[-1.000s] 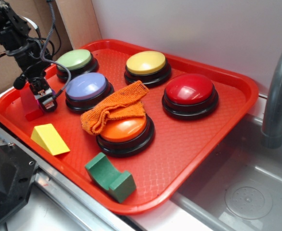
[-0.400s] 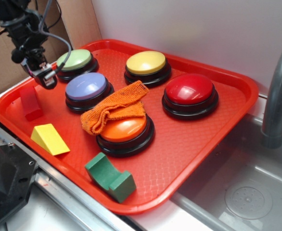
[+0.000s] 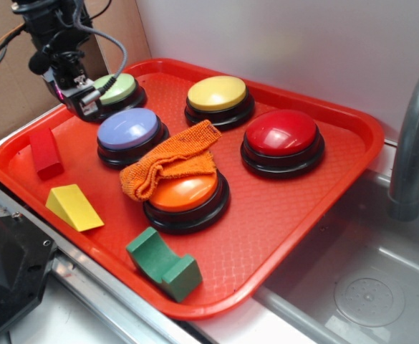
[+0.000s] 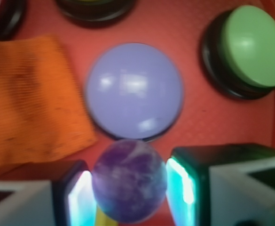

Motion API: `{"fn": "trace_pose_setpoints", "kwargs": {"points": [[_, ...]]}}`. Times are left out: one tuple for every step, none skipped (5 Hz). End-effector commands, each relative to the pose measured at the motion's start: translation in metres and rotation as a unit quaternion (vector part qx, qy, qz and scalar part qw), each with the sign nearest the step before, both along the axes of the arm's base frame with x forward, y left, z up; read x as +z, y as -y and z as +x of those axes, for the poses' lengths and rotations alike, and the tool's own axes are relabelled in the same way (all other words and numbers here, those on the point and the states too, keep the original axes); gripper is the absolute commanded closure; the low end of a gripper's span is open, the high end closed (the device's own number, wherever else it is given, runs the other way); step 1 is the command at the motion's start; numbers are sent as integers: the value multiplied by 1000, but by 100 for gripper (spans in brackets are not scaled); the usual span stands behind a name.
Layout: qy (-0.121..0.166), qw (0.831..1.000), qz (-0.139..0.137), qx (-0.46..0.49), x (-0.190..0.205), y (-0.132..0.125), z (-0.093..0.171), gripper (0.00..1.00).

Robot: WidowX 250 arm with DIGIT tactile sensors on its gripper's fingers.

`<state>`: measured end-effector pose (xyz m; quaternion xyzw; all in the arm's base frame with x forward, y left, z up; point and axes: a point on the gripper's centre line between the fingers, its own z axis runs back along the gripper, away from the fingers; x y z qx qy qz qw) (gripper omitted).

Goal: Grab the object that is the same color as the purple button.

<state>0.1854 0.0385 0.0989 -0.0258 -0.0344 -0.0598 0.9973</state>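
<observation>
Red tray point(image 3: 281, 215) on counter beside sink. Gripper point(image 4: 128, 193) jaws pinch purple ball point(image 4: 129, 186) squarely between them, just near of purple button point(image 4: 134, 91).

A plain white wall point(image 3: 281, 43) is seen behind the scene. Brown cardboard point(image 3: 8, 86) is propped at left; a steel sink point(image 3: 359, 279) and grey faucet point(image 3: 413, 143) are set at right.
</observation>
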Motion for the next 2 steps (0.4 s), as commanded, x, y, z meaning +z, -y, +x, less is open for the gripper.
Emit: {"fn": "trace_pose_setpoints", "kwargs": {"points": [[13, 1000, -7, 25, 12, 39, -4, 100], [-22, 999, 9, 47, 2, 51, -9, 100]]}}
